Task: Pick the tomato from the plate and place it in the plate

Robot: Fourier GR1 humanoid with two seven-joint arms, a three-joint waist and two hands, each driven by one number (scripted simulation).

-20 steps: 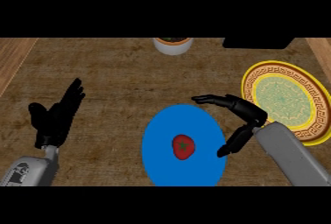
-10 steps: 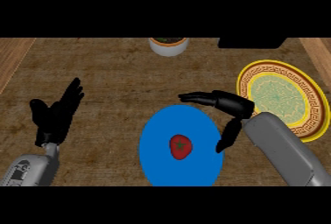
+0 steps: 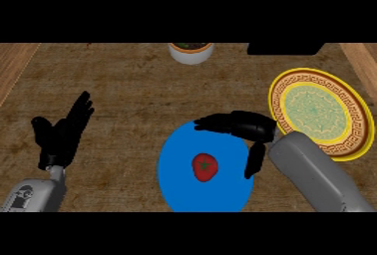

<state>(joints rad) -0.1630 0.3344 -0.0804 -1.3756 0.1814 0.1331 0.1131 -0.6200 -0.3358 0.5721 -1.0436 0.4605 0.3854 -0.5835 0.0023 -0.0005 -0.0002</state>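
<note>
- The right hand (image 3: pixel 247 128) hangs over the blue plate's (image 3: pixel 177 184) upper right edge, fingers spread and curved, thumb pointing down, grasping nothing.
- The tomato (image 3: pixel 205 167) lies at the blue plate's centre, lower middle of the frame, apart from the hand.
- The yellow patterned plate (image 3: pixel 346 149) sits at the right.
- The left hand (image 3: pixel 60 134) rests released at the left, fingers up.

Dim, even light over the wooden counter (image 3: pixel 132 94), no glare, no hard shadows, blue plate (image 3: pixel 177 174) stood out brightly, edges around it soft.
</note>
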